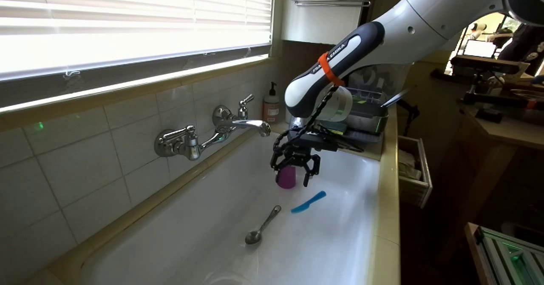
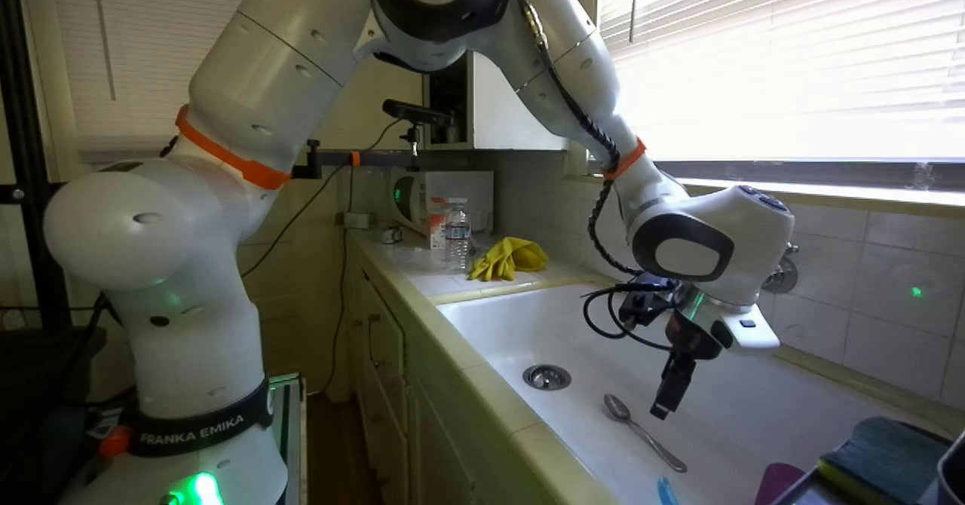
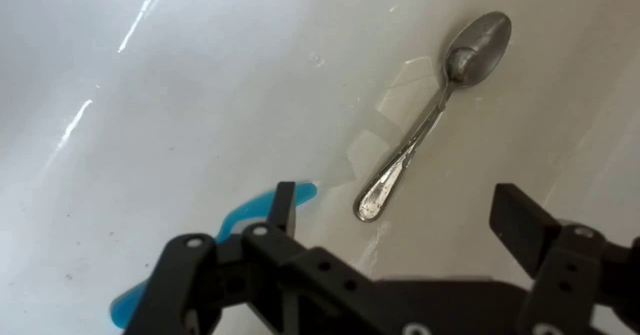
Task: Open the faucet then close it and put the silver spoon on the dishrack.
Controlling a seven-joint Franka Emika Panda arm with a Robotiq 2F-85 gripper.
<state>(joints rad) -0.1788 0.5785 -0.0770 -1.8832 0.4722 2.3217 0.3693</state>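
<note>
Before you, a glossy white sink (image 1: 191, 229) is set in a yellow-edged counter (image 2: 486, 386), below a white tiled wall (image 1: 85, 170) and white slatted window blinds (image 1: 148, 25). The chrome two-handled faucet (image 1: 242, 124) is fixed to that wall. On the counter beyond the metal drain (image 2: 547, 377), yellow rubber gloves (image 2: 509, 258) lie beside a clear plastic bottle (image 2: 457, 237). Your sink holds the slim silver metal spoon (image 3: 425, 127), lying on its floor, with a bright blue knife-shaped utensil (image 1: 309, 202) near the handle end and a small purple cup (image 1: 287, 176) further off. Your dark gray rectangular dishrack (image 1: 361, 137) stands at the sink's end, partly behind the white robot arm (image 1: 418, 34); a long slim silvery utensil (image 1: 395, 98) juts from it. An open wooden drawer (image 1: 426, 166) holds pale things (image 1: 408, 168) you cannot make out. Your black two-fingered gripper (image 1: 292, 182) hangs above the sink, fingers spread apart, clear of the spoon.
</note>
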